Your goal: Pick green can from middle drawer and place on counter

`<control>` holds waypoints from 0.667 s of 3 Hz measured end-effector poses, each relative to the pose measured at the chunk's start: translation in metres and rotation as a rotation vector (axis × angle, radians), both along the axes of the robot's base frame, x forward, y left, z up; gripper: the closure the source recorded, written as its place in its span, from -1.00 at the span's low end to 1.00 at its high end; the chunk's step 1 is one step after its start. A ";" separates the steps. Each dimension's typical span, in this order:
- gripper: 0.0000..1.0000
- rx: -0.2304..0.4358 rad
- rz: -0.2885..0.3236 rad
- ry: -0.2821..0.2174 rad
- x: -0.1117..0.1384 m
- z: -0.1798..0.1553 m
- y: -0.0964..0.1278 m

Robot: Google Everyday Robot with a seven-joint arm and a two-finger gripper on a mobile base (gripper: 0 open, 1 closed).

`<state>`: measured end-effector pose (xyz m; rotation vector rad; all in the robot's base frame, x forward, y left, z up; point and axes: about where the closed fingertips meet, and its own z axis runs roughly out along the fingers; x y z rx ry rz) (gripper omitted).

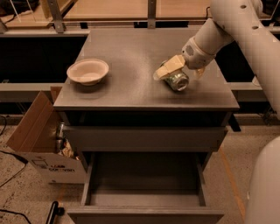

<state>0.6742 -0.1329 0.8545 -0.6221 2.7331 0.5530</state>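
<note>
The green can (177,81) lies on its side on the right part of the grey counter (131,48), a silvery end facing the camera. My gripper (178,74) reaches in from the upper right and straddles the can, with one beige finger (167,68) on its upper left and the other finger (199,73) showing at its right. The fingers look spread apart, loose around the can. The middle drawer (144,192) is pulled out below the counter and its grey floor is bare.
A pale bowl (87,71) sits on the counter's left part. A closed grey drawer front (144,138) is above the open drawer. A cardboard box (35,135) stands on the floor at left. A pale wooden surface with metal posts (131,8) lies behind.
</note>
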 end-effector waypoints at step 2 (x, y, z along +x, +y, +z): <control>-1.00 0.059 -0.099 -0.006 0.014 0.016 -0.036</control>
